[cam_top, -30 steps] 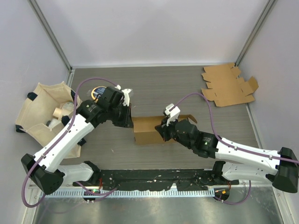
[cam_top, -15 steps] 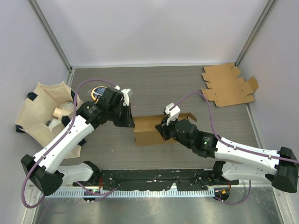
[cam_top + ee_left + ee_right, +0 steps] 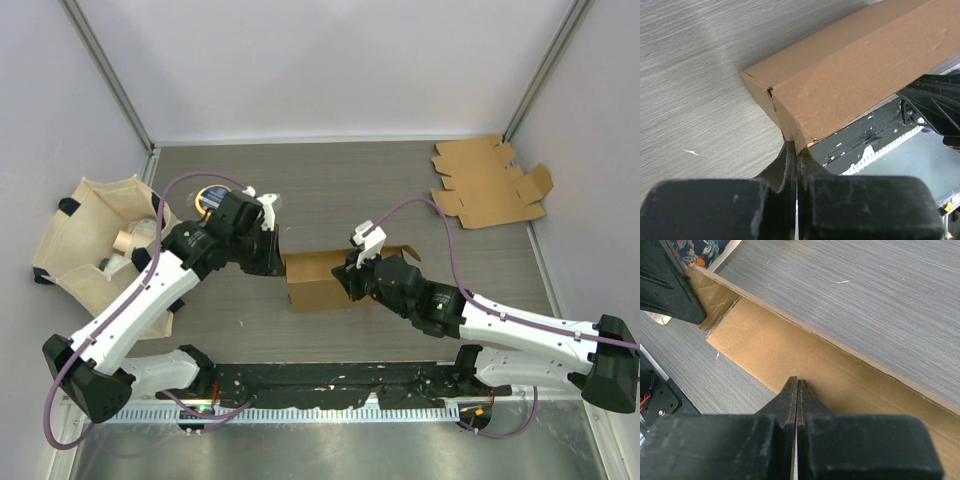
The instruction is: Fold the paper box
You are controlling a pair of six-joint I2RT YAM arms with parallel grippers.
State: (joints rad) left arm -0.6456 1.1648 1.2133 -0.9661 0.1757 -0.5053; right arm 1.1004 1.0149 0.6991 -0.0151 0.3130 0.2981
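The left fingers [image 3: 782, 167] are pressed together on the lower corner of the box [image 3: 855, 75], with only a thin layer of cardboard between them. The right fingers [image 3: 787, 397] are also pressed together, and they seem to pinch the top edge of the near long wall, the wall on the 6 o'clock side.

We judge the step in hand to be the shaping of the body: the walls must stand up and the end at 9 o'clock must close. To do it well, we think one pair of fingers should only hold while the other leads. If both pull at once, the thin wall can tear or bend away from its crease. The pinch at the corner should turn about the printed fold and not drag the box over the worktop [image 3: 330, 190].

The box [image 3: 318, 278] is plain brown cardboard, long and low, open at the top. It lies a little toward 6 o'clock from the middle of the worktop, with its long side running from 9 to 3 o'clock. A flap stands out at its 3 o'clock end. The end at 9 o'clock shows a small gap at the corner seam, so it is not yet tucked.

Far away, toward 2 o'clock, lies a flat cardboard sheet [image 3: 490, 185], and at 9 o'clock a cloth bag [image 3: 95, 235].
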